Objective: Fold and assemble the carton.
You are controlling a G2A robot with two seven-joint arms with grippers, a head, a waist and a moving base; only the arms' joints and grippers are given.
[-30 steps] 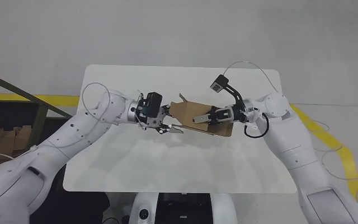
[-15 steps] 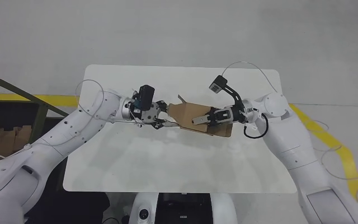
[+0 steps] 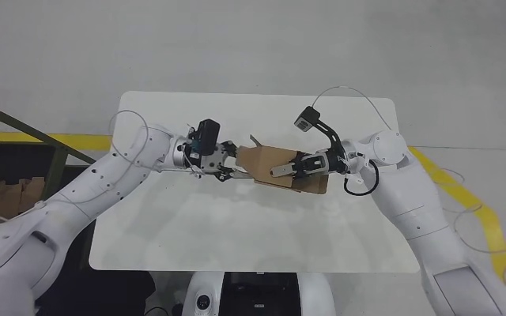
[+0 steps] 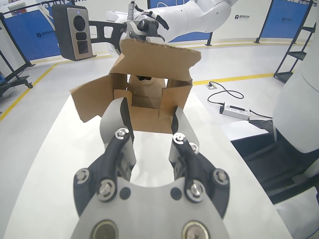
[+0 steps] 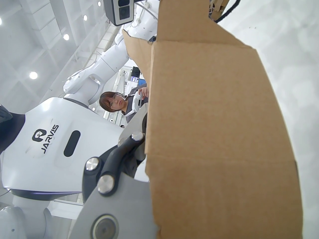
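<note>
While the right gripper clamps its jaws on the carton near tabletop centre, the left gripper, jaws apart at its 9 o'clock open end, should fold inward squarely along the creases.

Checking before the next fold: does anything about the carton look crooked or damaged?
No damage shows. The carton, held by the right gripper, is half-formed: at the end facing the open left gripper one side flap splays outward and the top flap stands raised.
</note>
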